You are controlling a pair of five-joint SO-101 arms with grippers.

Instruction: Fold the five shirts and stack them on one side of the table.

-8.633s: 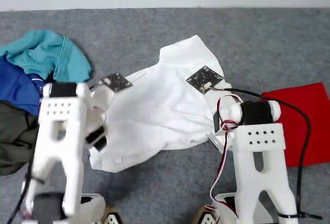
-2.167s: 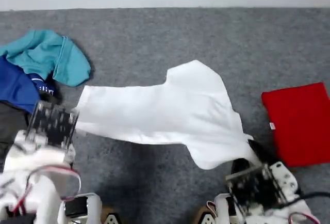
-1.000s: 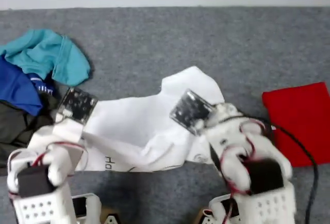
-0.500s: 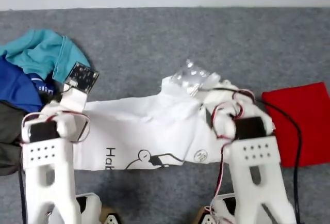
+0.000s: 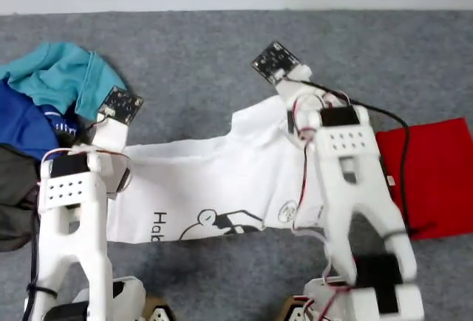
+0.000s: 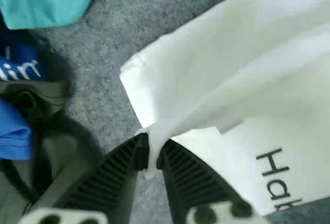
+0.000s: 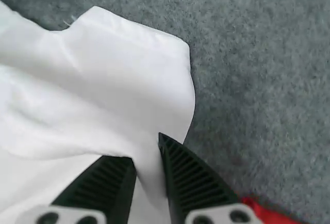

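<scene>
Left gripper, right gripper: fingers pinching shirt, arms extended.

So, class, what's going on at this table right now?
A white shirt lies part folded on the grey table, held at both ends. The left end effector pinches one end, beside a heap of unfolded shirts. The right end effector pinches the other, near a folded red shirt.

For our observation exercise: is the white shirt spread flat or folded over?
Partly folded: the white shirt shows one layer doubled over another; left claw and right claw each pinch an edge.
</scene>
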